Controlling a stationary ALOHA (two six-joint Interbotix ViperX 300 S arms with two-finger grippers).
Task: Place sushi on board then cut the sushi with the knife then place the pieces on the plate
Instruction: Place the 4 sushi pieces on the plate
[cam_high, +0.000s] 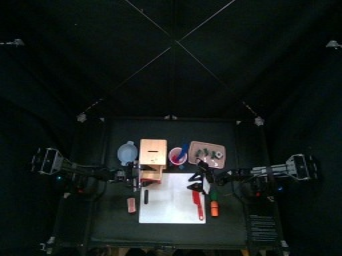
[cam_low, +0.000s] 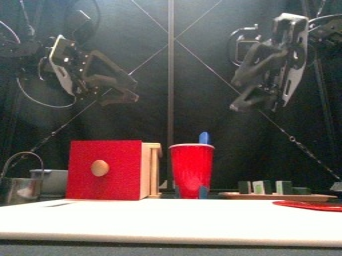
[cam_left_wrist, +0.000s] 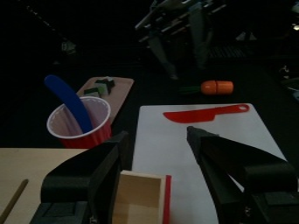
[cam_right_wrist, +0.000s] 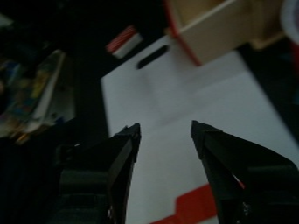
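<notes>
Above the white board's (cam_high: 171, 206) back edge, left gripper (cam_left_wrist: 156, 134) and right gripper (cam_right_wrist: 165, 127) hang released.

- sushi roll (cam_high: 207, 153): too small in top view to count blocks. In front view it sits low on the pink tray (cam_low: 274, 197) and the blocks overlap.
- red knife (cam_right_wrist: 181, 213): cut off by the right wrist picture's bottom edge, partly behind the right fingers (cam_right_wrist: 222, 166). Front view shows only a sliver at the right edge.
- blue knife (cam_low: 205, 138): one end shows above the red cup (cam_low: 191, 168), the rest is hidden inside.
- bowl (cam_low: 24, 186): partly behind the wooden box (cam_low: 110, 170).
- orange toy (cam_left_wrist: 216, 87): a carrot.
- left fingers (cam_left_wrist: 87, 179): cover part of the box.
</notes>
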